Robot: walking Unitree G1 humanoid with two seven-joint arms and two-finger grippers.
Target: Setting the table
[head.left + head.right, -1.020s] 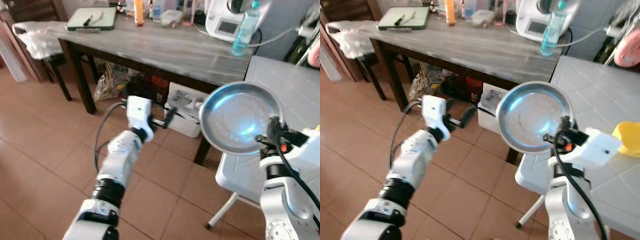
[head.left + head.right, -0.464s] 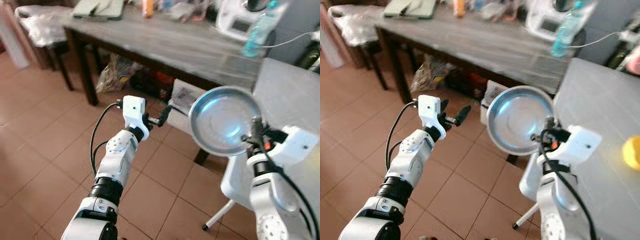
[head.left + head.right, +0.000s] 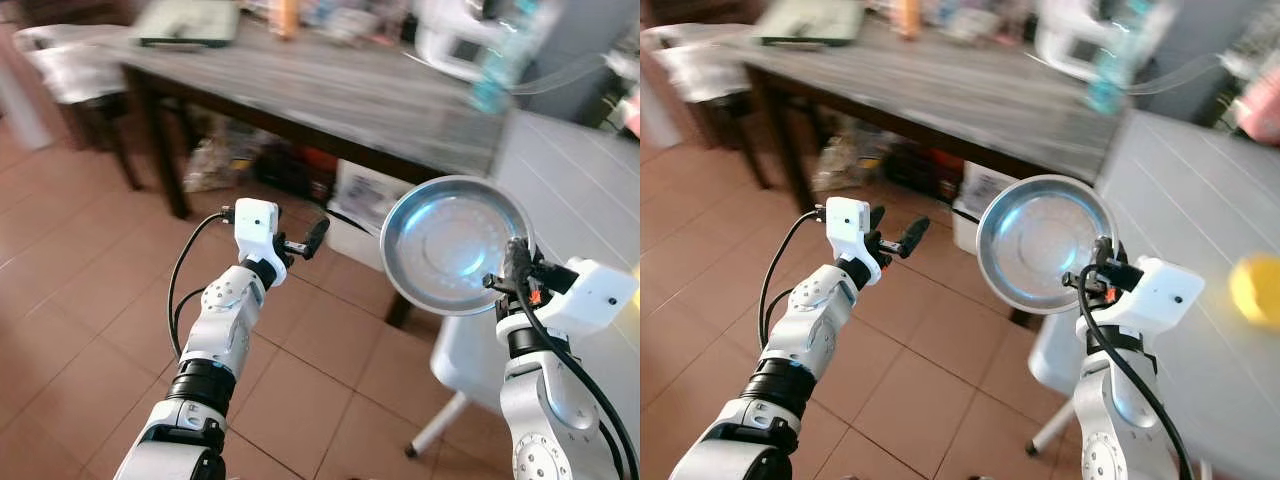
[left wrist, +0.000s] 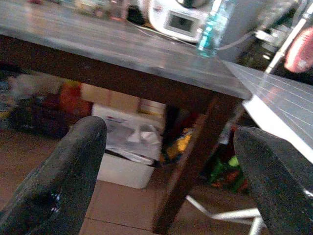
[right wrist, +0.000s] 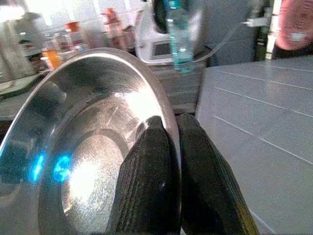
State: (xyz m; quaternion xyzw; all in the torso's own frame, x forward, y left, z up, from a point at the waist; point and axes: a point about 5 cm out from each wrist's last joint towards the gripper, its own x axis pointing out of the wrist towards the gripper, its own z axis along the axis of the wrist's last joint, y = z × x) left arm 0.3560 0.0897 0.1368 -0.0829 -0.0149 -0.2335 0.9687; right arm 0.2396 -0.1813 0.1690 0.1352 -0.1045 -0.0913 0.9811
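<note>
A round steel plate [image 3: 455, 245] stands tilted on edge in the air, its hollow side facing me, over the near corner of the white table [image 3: 575, 170]. My right gripper [image 3: 514, 268] is shut on its lower right rim; in the right wrist view the two fingertips [image 5: 156, 142] pinch the rim of the plate [image 5: 88, 161]. My left gripper [image 3: 896, 228] is open and holds nothing, raised over the tiled floor in front of the dark wooden table [image 3: 330, 95]. In the left wrist view its fingers [image 4: 73, 171] stand wide apart.
The dark table carries a blue bottle [image 3: 497, 65], a white appliance [image 3: 450, 35] and a green board [image 3: 190, 22]. A white box [image 3: 365, 205] and bags lie under it. A yellow object [image 3: 1252, 288] sits on the white table. A chair with a white bag [image 3: 65, 65] stands far left.
The whole view has shifted and blurred, so the camera moved. The plate stays pinched in my right gripper. My left gripper stays open at about the same height.
</note>
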